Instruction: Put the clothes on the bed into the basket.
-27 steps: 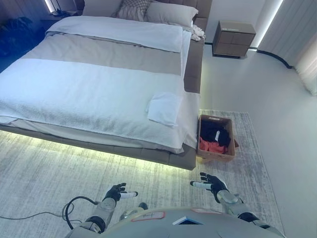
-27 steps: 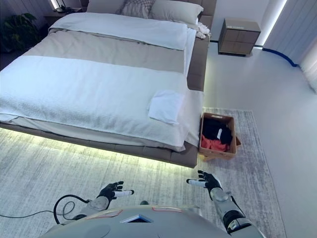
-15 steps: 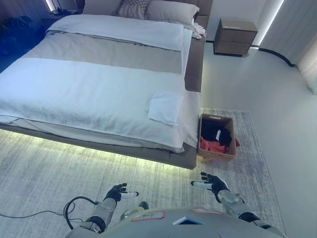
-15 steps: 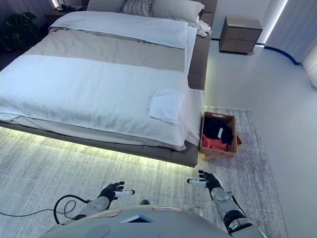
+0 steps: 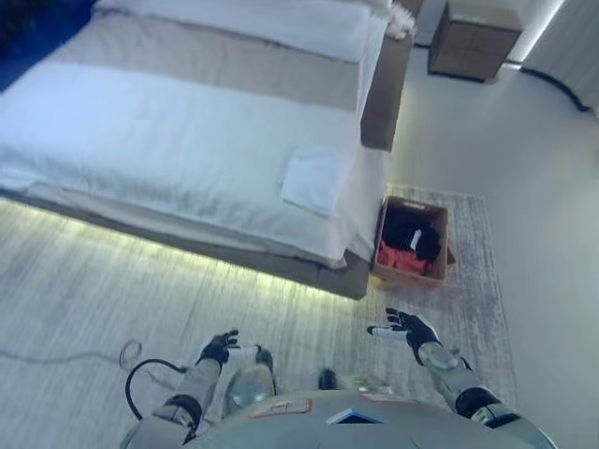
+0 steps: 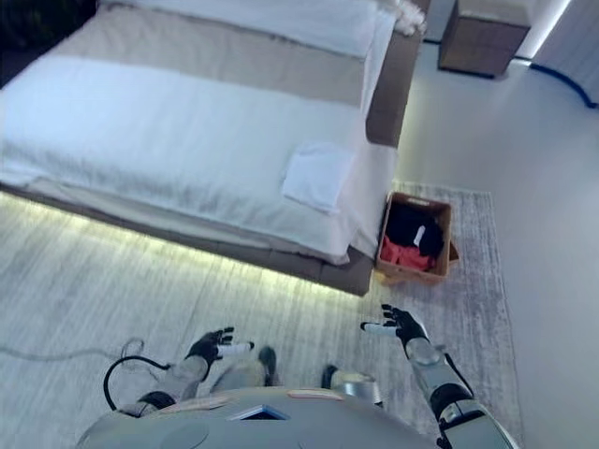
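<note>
Camera has tipped down; bed [image 5: 187,140] and basket [image 5: 412,245] unmoved. White cloth [image 5: 314,180] lies at frame centre on bed's near corner, basket right of it. Left hand [image 5: 217,348] and right hand [image 5: 404,326] empty, fingers spread, lower frame.

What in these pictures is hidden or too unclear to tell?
- Basket: black and red clothes show on top; anything beneath them is hidden, in both views.
- White folded cloth on the bed: too small to name as a garment or a towel.
- Head of the bed: cut off by the top edge.
- White bundle at the bed's far corner: partly cut off, unidentifiable.
</note>
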You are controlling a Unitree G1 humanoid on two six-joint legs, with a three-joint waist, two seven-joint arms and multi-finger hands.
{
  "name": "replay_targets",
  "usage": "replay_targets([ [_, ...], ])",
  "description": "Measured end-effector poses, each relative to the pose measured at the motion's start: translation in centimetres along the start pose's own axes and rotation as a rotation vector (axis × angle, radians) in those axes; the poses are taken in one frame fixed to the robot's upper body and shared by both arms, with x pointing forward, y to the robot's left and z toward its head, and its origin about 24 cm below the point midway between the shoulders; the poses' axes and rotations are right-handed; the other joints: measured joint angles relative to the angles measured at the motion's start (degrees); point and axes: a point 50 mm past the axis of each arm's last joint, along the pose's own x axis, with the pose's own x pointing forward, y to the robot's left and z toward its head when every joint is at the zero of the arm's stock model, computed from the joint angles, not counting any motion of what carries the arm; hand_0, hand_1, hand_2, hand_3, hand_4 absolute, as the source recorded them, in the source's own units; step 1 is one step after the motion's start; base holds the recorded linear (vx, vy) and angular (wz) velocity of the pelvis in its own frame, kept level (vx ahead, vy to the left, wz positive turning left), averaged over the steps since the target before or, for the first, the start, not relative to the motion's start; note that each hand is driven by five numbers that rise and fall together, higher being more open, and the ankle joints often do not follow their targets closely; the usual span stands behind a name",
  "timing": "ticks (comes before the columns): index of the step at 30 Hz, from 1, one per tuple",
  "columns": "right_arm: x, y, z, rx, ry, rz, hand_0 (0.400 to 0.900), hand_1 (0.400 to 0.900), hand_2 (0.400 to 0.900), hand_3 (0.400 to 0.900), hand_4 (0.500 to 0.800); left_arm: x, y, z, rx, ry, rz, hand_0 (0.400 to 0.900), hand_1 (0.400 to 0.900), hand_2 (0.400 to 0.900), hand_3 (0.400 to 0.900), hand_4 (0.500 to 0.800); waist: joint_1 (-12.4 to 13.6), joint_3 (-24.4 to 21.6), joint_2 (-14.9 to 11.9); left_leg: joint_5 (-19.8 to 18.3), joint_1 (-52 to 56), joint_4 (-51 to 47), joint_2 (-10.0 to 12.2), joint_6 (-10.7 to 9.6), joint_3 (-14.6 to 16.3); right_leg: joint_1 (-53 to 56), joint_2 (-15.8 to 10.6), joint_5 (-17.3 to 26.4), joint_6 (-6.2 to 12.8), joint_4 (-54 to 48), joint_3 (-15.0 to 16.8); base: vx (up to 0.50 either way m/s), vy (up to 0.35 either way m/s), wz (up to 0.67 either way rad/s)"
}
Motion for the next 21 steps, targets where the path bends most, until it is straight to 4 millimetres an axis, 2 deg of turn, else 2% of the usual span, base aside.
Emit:
replay_targets([
  [1, 0.0, 0.0, 0.1, -0.003, -0.002, -0.001, 0.900, 0.900, 0.900, 0.900, 0.800, 0.0, -0.1, -0.1, -0.015, 0.001, 0.000, 0.900, 0.900, 0.900, 0.900, 0.800, 1.01, 0.53, -0.34, 0.04, -2.21, 3.22, 0.12, 0.04, -0.26, 0.23, 0.37, -0.46, -1.57, 0.62, 0.16, 0.14, -0.051, 0.04],
  [2, 0.0, -0.2, 0.1, -0.008, -0.004, -0.014, 0.900, 0.900, 0.900, 0.900, 0.800, 0.0, -0.1, 0.4, -0.044, -0.015, 0.005, 0.900, 0.900, 0.900, 0.900, 0.800, 0.46, 1.02, -0.57, -0.50, -4.32, 5.91, 0.19, 0.18, -0.23, -0.04, 0.56, -0.46, -2.71, 0.57, -0.76, 0.10, -0.015, 0.02],
  [4, 0.1, -0.5, 0.4, -0.011, -0.011, -0.025, 0.900, 0.900, 0.900, 0.900, 0.800, 0.1, -0.1, 0.6, -0.047, -0.022, 0.004, 0.900, 0.900, 0.900, 0.900, 0.800, 0.34, 1.07, -0.58, -1.29, -5.06, 4.96, 0.30, 1.05, 0.82, -0.71, 0.72, -0.43, -3.78, 0.69, -0.93, 0.13, -0.001, -0.06],
  [6, 0.2, -0.7, 0.7, -0.015, -0.019, -0.033, 0.900, 0.900, 0.900, 0.900, 0.800, 0.1, 0.0, 0.6, -0.046, -0.020, 0.006, 0.900, 0.900, 0.900, 0.900, 0.800, 0.19, 1.22, -0.18, -1.36, -4.92, -0.36, 0.36, 1.27, 1.83, -1.16, 0.96, -0.51, -4.22, 0.46, -0.56, 0.27, 0.076, -0.19],
  [9, 0.3, -1.1, 1.3, -0.021, -0.031, -0.052, 0.900, 0.900, 0.900, 0.900, 0.800, 0.1, 0.0, 0.9, -0.044, -0.025, 0.015, 0.900, 0.900, 0.900, 0.900, 0.800, 0.26, 2.00, 0.69, -0.54, -5.42, -15.02, 2.18, 0.62, 1.60, -1.07, 1.60, -0.08, -4.94, -1.27, 0.36, 0.22, 0.111, -0.26],
  [10, 0.3, -1.3, 1.4, -0.026, -0.034, -0.058, 0.900, 0.900, 0.900, 0.900, 0.800, 0.2, -0.1, 1.2, -0.065, -0.033, 0.016, 0.900, 0.900, 0.900, 0.900, 0.800, 0.25, 2.53, 1.21, -0.45, -6.41, -16.33, 3.29, 0.72, 1.42, -0.51, 1.77, 0.45, -3.66, -1.62, 0.51, 0.43, 0.241, -0.66],
  [12, 0.4, -1.5, 1.7, -0.035, -0.041, -0.063, 0.900, 0.900, 0.900, 0.900, 0.800, 0.2, -0.3, 1.3, -0.081, -0.032, 0.020, 0.900, 0.900, 0.900, 0.900, 0.800, 0.86, 2.24, 2.53, -0.22, -6.91, -19.49, 5.38, -0.05, 3.42, -0.04, 2.52, -0.51, -2.99, -2.38, 2.60, 0.46, 0.280, -0.80],
  [13, 0.5, -1.6, 2.1, -0.037, -0.051, -0.063, 0.900, 0.900, 0.900, 0.900, 0.800, 0.2, -0.3, 1.2, -0.095, -0.028, 0.021, 0.900, 0.900, 0.900, 0.900, 0.800, 1.88, 1.98, 3.02, 0.06, -6.39, -19.50, 5.79, 0.28, 5.09, 0.28, 2.56, -0.74, -2.63, -2.53, 4.06, 0.29, 0.197, -0.50],
  [14, 0.5, -1.6, 2.3, -0.038, -0.056, -0.062, 0.900, 0.900, 0.900, 0.900, 0.800, 0.1, -0.4, 0.9, -0.096, -0.019, 0.021, 0.900, 0.900, 0.900, 0.900, 0.800, 2.02, 1.39, 3.57, 0.01, -5.45, -19.76, 6.43, 0.50, 6.13, 0.47, 2.25, -1.21, -1.70, -2.20, 5.91, 0.48, 0.333, -0.34],
  [15, 0.5, -1.8, 2.3, -0.044, -0.059, -0.065, 0.900, 0.900, 0.900, 0.900, 0.800, 0.0, -0.7, 0.3, -0.102, -0.004, 0.019, 0.900, 0.900, 0.900, 0.900, 0.800, 2.18, 0.20, 4.77, 0.06, -3.63, -20.04, 6.34, 1.25, 6.24, 1.08, 2.33, -1.50, 0.58, -2.22, 6.81, 0.34, 0.231, -0.17],
  [16, 0.5, -1.4, 2.3, -0.040, -0.059, -0.059, 0.900, 0.900, 0.900, 0.900, 0.800, 0.0, -0.4, 0.2, -0.100, 0.000, 0.029, 0.900, 0.900, 0.900, 0.900, 0.800, 1.61, -0.03, 3.56, 2.78, -2.92, -20.16, 4.89, 2.70, 6.99, 2.12, 0.33, -2.54, 1.89, -2.16, 7.04, 0.57, 0.351, -0.30],
  [17, 0.4, -1.1, 2.0, -0.048, -0.049, -0.044, 0.900, 0.900, 0.900, 0.900, 0.800, 0.0, -0.2, 0.3, -0.102, -0.001, 0.038, 0.900, 0.900, 0.900, 0.900, 0.800, 1.88, -0.75, 2.01, 2.75, -1.37, -19.88, 3.21, 3.34, 8.79, 2.73, -1.91, -3.05, 3.38, -1.70, 7.55, 0.50, 0.270, -0.10],
  [18, 0.4, -0.7, 1.8, -0.046, -0.047, -0.036, 0.900, 0.900, 0.900, 0.900, 0.800, 0.0, -0.1, 0.3, -0.101, -0.004, 0.042, 0.900, 0.900, 0.900, 0.900, 0.800, 1.75, -1.38, 1.03, 3.60, -0.41, -19.94, 1.91, 5.15, 9.40, 3.07, -3.49, -3.36, 4.08, -0.75, 8.07, 0.50, 0.272, -0.11],
  [19, 0.5, 0.0, 1.9, -0.042, -0.050, -0.020, 0.900, 0.900, 0.900, 0.900, 0.800, 0.1, 0.5, 0.4, -0.093, -0.009, 0.054, 0.900, 0.900, 0.900, 0.900, 0.800, 1.75, -2.34, -0.36, 2.44, 0.32, -19.93, 0.02, 7.20, 10.10, 2.99, -4.82, -3.45, 4.53, 1.19, 8.00, 0.40, 0.249, 0.02],
  [21, 0.5, 0.9, 2.6, -0.035, -0.081, 0.005, 0.900, 0.900, 0.900, 0.900, 0.800, 0.3, 1.5, 1.7, -0.075, -0.050, 0.073, 0.900, 0.900, 0.900, 0.900, 0.800, 1.78, -3.18, -1.22, 1.61, 0.70, -19.08, -1.43, 9.68, 10.30, -0.83, -6.79, -5.14, 6.76, 10.16, 7.23, 0.24, 0.222, -0.07],
])
